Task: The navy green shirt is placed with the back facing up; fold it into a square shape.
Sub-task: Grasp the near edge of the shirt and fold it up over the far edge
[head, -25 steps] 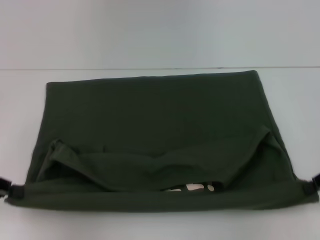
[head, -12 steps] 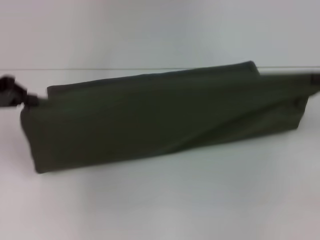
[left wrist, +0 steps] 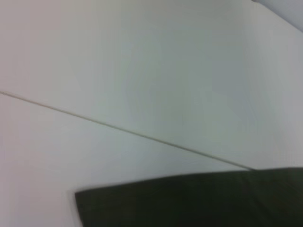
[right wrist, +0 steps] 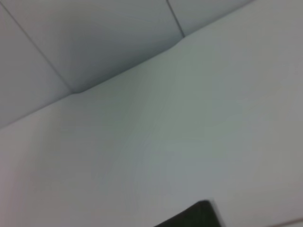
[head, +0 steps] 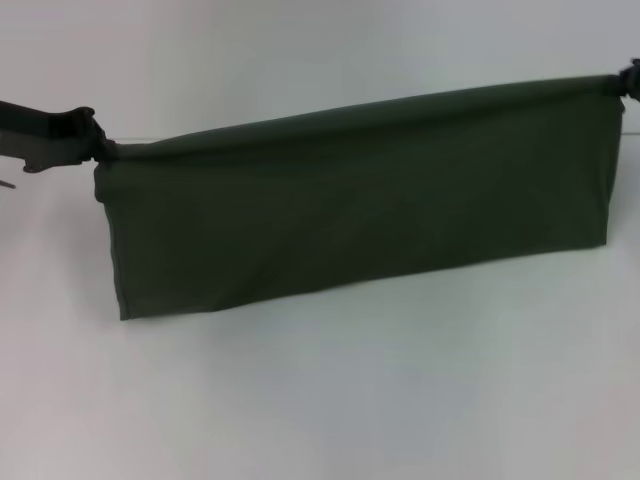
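Note:
The navy green shirt (head: 360, 200) hangs folded as a long dark olive band, stretched between my two grippers above the white table. My left gripper (head: 97, 145) is shut on the shirt's upper left corner. My right gripper (head: 625, 82) is shut on its upper right corner at the view's right edge, held higher than the left. The shirt's lower edge slants, lowest at the left (head: 130, 312). A strip of the shirt shows in the left wrist view (left wrist: 189, 198) and a small corner in the right wrist view (right wrist: 196, 215).
The white table (head: 330, 400) spreads in front of and under the hanging shirt. The table runs on behind, crossed by a thin line. A seam line crosses the surface in the left wrist view (left wrist: 118, 127).
Both grippers have lifted the shirt's edge from near the table's front up and toward the back. The shirt went from lying spread out to hanging as a folded band.

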You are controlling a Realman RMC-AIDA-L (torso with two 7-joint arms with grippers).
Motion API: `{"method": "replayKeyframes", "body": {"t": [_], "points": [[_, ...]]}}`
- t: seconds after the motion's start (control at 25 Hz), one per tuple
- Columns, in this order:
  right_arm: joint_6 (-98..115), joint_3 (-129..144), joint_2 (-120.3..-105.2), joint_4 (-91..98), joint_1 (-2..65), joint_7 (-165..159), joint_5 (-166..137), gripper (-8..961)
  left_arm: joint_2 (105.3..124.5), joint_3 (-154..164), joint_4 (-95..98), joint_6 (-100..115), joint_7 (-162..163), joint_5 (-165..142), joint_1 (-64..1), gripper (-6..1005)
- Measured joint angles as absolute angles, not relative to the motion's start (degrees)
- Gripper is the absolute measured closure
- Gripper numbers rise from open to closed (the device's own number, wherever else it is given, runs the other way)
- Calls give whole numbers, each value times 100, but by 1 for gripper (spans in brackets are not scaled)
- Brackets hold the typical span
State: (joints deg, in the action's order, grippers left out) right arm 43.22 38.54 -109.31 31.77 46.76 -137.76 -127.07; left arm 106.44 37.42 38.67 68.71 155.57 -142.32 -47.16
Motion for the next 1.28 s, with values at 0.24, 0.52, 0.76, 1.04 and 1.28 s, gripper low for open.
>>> {"method": "replayKeyframes", "body": {"t": [0.24,0.52,0.76,1.04,1.28], "points": [[3127,4668,-11084,2829,5117,-13786,-12762,814,10789,3733,3790,6355,15583,-14300,-4754,999],[2778,4829,-11194,2669,5360,-13786,-12936,805,10891,3726,3831,6060,15674,-14342,-4709,999],[2558,4865,-11221,2574,5425,-13765,-12938,797,10913,3705,3854,5935,15678,-14333,-4690,1000],[2008,5040,-11300,2388,5555,-13762,-12938,787,11064,3735,3867,5745,15679,-14338,-4733,999],[2015,5096,-11226,2256,5655,-13773,-12980,779,11198,3685,3977,5699,15702,-14256,-4706,1000]]}}
